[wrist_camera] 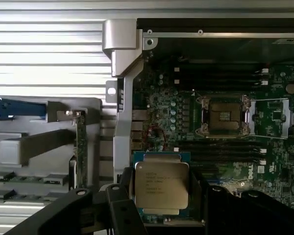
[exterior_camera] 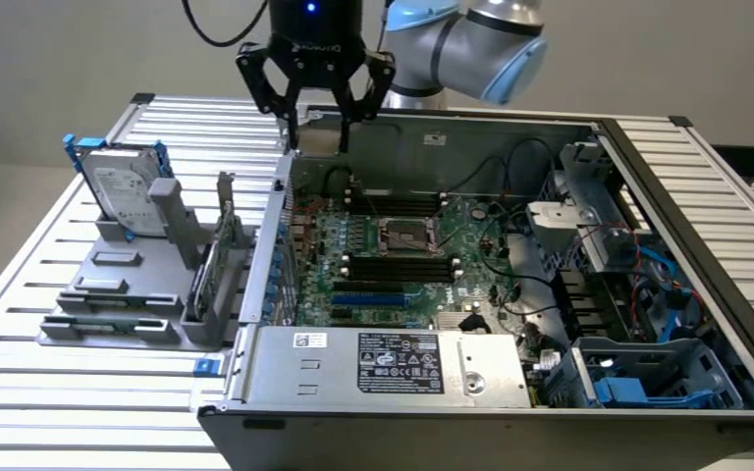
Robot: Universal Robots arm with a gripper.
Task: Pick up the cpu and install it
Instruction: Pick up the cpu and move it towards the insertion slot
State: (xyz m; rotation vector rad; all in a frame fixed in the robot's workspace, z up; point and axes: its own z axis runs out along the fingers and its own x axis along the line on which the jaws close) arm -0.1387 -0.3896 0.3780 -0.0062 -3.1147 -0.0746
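black gripper (exterior_camera: 319, 120) fingers pinch the cpu (wrist_camera: 161, 187) by opposite edges, silver top up, in the air over the rear corner of the open case (exterior_camera: 482, 117). the socket (wrist_camera: 224, 116) lies deeper inside the case, toward the exterior view's right, and its seat looks empty. chip edges look squared to it. outside the case, the grey tray (exterior_camera: 102, 330) holds an upright hard drive (exterior_camera: 129, 186).
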